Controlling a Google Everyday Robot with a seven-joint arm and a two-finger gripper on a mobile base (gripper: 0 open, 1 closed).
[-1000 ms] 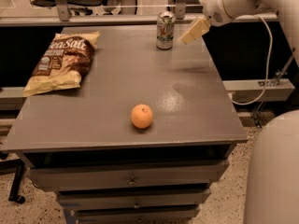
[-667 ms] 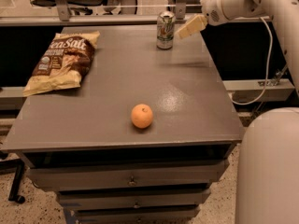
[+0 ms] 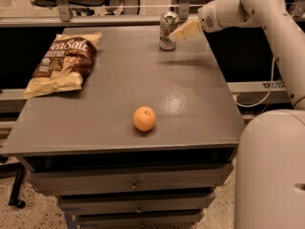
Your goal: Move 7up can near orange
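The 7up can [image 3: 167, 30] stands upright at the far edge of the grey cabinet top [image 3: 200, 99], right of centre. My gripper [image 3: 180, 32], cream-coloured on the end of the white arm [image 3: 233, 8], reaches in from the right and is still short of the can, overlapping its right side only in the view. The orange [image 3: 144, 119] lies near the front edge of the top, well in front of the can and a little to its left.
A brown and yellow chip bag [image 3: 62, 63] lies flat at the left of the top. Drawers [image 3: 133, 182] are below the front edge. My white base [image 3: 269, 171] fills the lower right. A rail and chair stand behind the cabinet.
My gripper has moved left toward the can, from a gap beside it to overlapping its side in the view, not yet touching it. The can, orange and bag have not moved.
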